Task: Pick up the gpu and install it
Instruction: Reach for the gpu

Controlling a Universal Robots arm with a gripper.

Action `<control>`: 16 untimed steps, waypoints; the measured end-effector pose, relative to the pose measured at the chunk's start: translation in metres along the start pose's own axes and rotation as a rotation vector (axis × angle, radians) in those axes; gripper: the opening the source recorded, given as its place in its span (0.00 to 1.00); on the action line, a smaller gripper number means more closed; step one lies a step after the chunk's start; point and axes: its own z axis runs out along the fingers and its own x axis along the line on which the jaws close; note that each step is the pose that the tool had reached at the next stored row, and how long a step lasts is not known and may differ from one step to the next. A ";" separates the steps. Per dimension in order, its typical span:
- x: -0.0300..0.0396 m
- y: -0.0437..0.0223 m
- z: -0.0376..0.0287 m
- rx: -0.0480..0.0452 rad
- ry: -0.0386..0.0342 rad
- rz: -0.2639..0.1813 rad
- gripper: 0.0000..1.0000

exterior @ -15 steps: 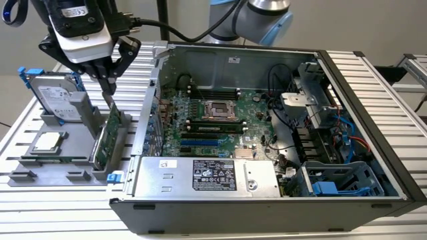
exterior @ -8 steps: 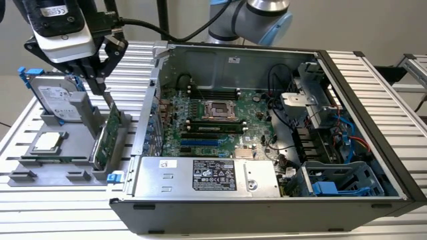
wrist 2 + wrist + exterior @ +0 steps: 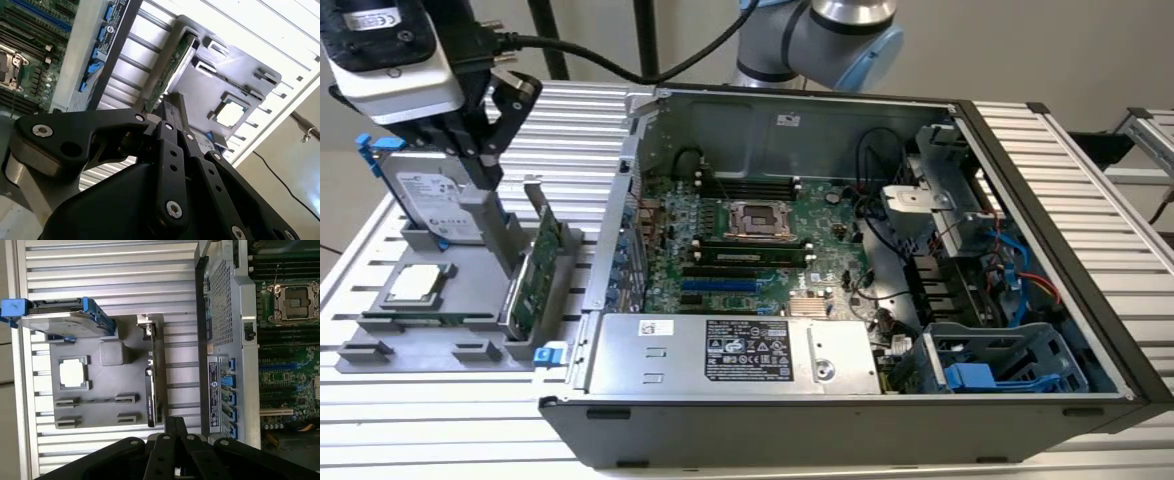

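At the exterior view's left, the gpu [image 3: 534, 268] is a green board in a dull grey holder [image 3: 480, 292]. The hard drive [image 3: 438, 200] is silver with bright blue rails, and the processor chip [image 3: 416, 284] is silver. The motherboard [image 3: 761, 245] is green with black slots. The power supply [image 3: 841, 355] is silver and carries a black-and-white label. The table [image 3: 400, 430] is pale with parallel ribs. The gripper [image 3: 172, 111] is black.
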 end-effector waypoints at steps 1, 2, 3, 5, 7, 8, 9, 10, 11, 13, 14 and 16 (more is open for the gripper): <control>0.0032 -0.0002 0.0000 0.0000 0.0000 0.000 0.00; 0.0066 -0.0005 0.0000 0.0000 -0.0001 0.000 0.00; 0.0101 -0.0007 -0.0001 0.0000 0.0000 0.000 0.00; 0.0168 -0.0012 -0.0001 0.0000 0.0000 0.000 0.00; 0.0232 -0.0013 -0.0002 0.0000 -0.0001 0.000 0.00; 0.0261 -0.0009 -0.0002 0.0001 0.0000 0.000 0.00; 0.0287 -0.0002 -0.0002 0.0000 0.0000 0.000 0.00; 0.0312 0.0007 -0.0002 0.0000 0.0000 0.000 0.00; 0.0336 0.0017 -0.0002 0.0000 -0.0001 0.000 0.00; 0.0379 0.0045 0.0000 0.0000 -0.0001 0.000 0.00; 0.0393 0.0063 0.0001 0.0000 -0.0001 0.000 0.00; 0.0400 0.0100 0.0002 0.0000 -0.0001 0.000 0.00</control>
